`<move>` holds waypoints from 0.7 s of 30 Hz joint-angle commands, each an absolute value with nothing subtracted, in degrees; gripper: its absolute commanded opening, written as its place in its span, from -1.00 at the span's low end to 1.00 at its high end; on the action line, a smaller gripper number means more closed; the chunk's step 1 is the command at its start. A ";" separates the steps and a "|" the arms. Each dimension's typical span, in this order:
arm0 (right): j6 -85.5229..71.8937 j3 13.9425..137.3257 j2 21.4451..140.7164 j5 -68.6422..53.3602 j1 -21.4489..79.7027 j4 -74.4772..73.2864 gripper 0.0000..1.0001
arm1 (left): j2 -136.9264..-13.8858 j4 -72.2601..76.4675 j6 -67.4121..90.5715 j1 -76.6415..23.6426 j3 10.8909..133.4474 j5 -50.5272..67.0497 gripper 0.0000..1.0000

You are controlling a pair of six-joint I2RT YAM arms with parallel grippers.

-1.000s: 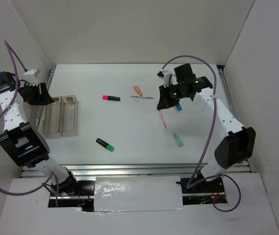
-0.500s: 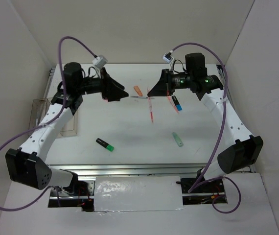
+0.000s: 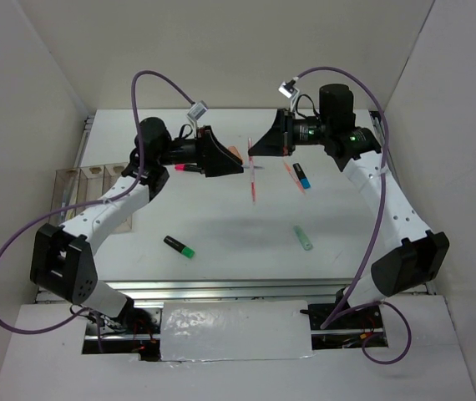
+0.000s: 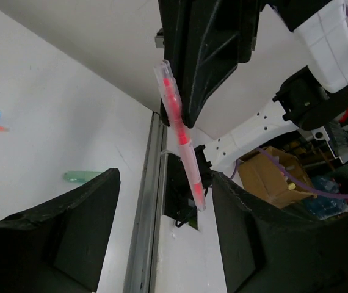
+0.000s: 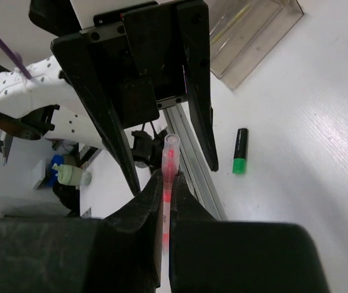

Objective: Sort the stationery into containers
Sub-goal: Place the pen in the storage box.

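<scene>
My right gripper [image 3: 259, 150] [image 5: 166, 180] is shut on a thin red pen [image 3: 252, 180] [image 5: 168, 160], held above the middle of the table. My left gripper [image 3: 236, 163] [image 4: 165, 207] faces it, open. The pen [image 4: 180, 137] stands just beyond its fingertips [image 4: 70, 232], close to the right one, with no contact visible. On the table lie a black-green highlighter [image 3: 179, 246] [image 5: 240, 159], a mint green one [image 3: 304, 238] [image 4: 85, 176], a blue-black one [image 3: 302, 176], a pink one [image 3: 189, 168] and another red pen [image 3: 291, 174]. The containers [image 3: 71, 180] [image 5: 253, 30] stand at the left edge.
An orange stub [image 3: 235, 154] shows partly behind the left gripper. White walls close in the table at the back and on both sides. A metal rail [image 3: 221, 288] runs along the near edge. Purple cables arch over both arms.
The left arm has swung from the containers to the table's middle and opened wider. The right gripper has carried the red pen up and leftward to meet it.
</scene>
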State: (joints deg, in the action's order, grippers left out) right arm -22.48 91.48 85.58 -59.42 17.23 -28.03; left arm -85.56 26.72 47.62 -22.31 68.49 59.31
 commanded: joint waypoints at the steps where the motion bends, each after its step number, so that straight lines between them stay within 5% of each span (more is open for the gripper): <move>1: -26.10 92.46 85.78 -60.29 17.23 -21.45 -1.00 | -86.75 43.66 58.17 -22.15 67.33 61.88 0.47; 12: -31.63 94.04 90.00 -62.58 17.40 -16.71 -1.00 | -89.65 40.61 55.72 -25.40 70.22 61.88 0.28; 18: -33.49 92.55 89.74 -62.49 17.40 -13.62 -1.00 | -90.27 34.81 53.79 -25.40 71.72 61.08 -0.35; 19: -32.88 92.81 89.91 -62.58 17.40 -14.41 -0.85 | -89.92 33.50 52.40 -25.14 71.98 61.08 -0.50; 20: -32.61 92.90 89.91 -61.80 17.05 -15.02 -0.38 | -89.56 31.57 50.99 -24.79 72.24 61.08 -0.57; 21: -32.17 92.81 89.83 -61.53 16.79 -15.99 -0.12 | -88.52 25.98 47.24 -24.35 72.94 61.17 -0.64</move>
State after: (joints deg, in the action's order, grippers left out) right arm -32.29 91.55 90.45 -61.93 17.26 -17.98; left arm -90.37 32.21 54.04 -24.99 69.32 60.23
